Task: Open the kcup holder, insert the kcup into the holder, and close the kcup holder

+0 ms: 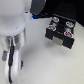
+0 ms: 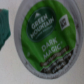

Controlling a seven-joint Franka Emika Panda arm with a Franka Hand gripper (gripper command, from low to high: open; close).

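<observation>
The kcup (image 2: 46,40) fills the wrist view: a round white-rimmed pod with a green top printed "Green Mountain Dark Magic", lying on a pale surface right under the wrist camera. No fingers show there. In the exterior view the kcup is mostly hidden behind the arm. The kcup holder (image 1: 60,31) is a black box at the exterior view's right. Its drawer stands pulled out, with round slots holding pods (image 1: 67,33) and a pale handle plate (image 1: 60,41) on the front.
The big grey-white robot arm (image 1: 15,30) fills the exterior view's left and hides the table below it. A dark teal object (image 2: 4,27) lies beside the kcup in the wrist view. A blue light (image 1: 32,19) glows by the arm.
</observation>
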